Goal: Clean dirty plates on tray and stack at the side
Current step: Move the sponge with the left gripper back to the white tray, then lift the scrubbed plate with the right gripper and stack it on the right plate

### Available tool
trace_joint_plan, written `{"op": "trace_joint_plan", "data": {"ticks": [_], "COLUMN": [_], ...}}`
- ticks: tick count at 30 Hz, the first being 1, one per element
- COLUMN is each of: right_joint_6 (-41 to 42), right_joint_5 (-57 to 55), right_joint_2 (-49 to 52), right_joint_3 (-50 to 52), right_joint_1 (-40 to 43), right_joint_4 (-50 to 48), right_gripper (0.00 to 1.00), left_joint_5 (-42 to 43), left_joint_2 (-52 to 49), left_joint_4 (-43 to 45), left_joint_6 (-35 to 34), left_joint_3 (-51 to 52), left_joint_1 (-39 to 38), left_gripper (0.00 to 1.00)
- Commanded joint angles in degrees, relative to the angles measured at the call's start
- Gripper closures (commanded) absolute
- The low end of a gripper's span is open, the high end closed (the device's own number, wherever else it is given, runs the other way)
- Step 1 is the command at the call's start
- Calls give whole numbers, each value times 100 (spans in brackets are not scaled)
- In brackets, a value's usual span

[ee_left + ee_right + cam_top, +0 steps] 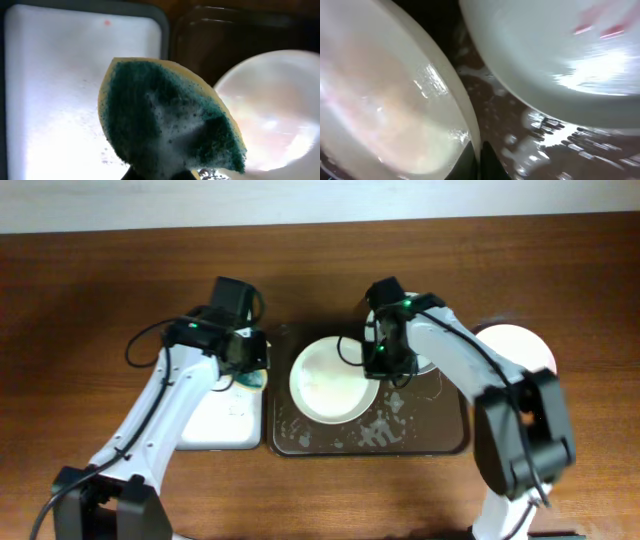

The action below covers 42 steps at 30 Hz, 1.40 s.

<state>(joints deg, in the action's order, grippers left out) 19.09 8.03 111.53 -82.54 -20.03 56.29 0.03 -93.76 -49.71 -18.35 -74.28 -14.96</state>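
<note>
One plate [333, 378] lies just right of the left end effector [247, 370], which grips a soapy sponge [170, 125]; the right end effector [382, 365] pinches the plate's right rim.

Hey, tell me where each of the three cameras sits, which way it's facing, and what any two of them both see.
Overhead: above the table, facing straight down on tray, plate and white tray; left arm and right arm show.
Left wrist: on the left arm, facing down past the held sponge to white tray and plate; left gripper barely shows.
Right wrist: low over the tray, facing along the right gripper pinching the plate's rim; second plate behind.
Shared: all three see the plate.
</note>
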Motion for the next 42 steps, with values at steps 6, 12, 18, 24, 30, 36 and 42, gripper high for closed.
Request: {"op": "trace_joint_plan", "data": {"ticks": [6, 12, 18, 24, 30, 36, 42], "right_joint_6": [-284, -275, -275, -275, -278, -275, 380], "right_joint_5": [-2028, -3698, -5484, -6717, -7239, -7237, -6463], "right_joint_2": [-1287, -1541, -1539, -1539, -1539, -1539, -1539], "right_joint_3": [-20, -20, -20, -20, -20, -20, -20], "right_joint_1": [-122, -839, -1867, -2809, -3073, -3067, -2610], "right_joint_4": [179, 199, 177, 122, 28, -55, -140], "right_gripper": [96, 96, 96, 96, 96, 96, 96], "left_joint_5": [1134, 1123, 1113, 1110, 1113, 1113, 1113], "left_joint_2": [61, 55, 50, 50, 50, 50, 50], "left_joint_4": [1036, 1792, 2212, 2271, 2273, 2271, 2297], "left_joint_6": [1163, 1158, 1156, 1156, 1156, 1156, 1156], "left_joint_3": [1158, 1969, 2369, 2389, 2389, 2389, 2389], "left_joint_1": [981, 1257, 1257, 1257, 1257, 1257, 1257], "left_gripper": [100, 100, 100, 100, 100, 100, 100]}}
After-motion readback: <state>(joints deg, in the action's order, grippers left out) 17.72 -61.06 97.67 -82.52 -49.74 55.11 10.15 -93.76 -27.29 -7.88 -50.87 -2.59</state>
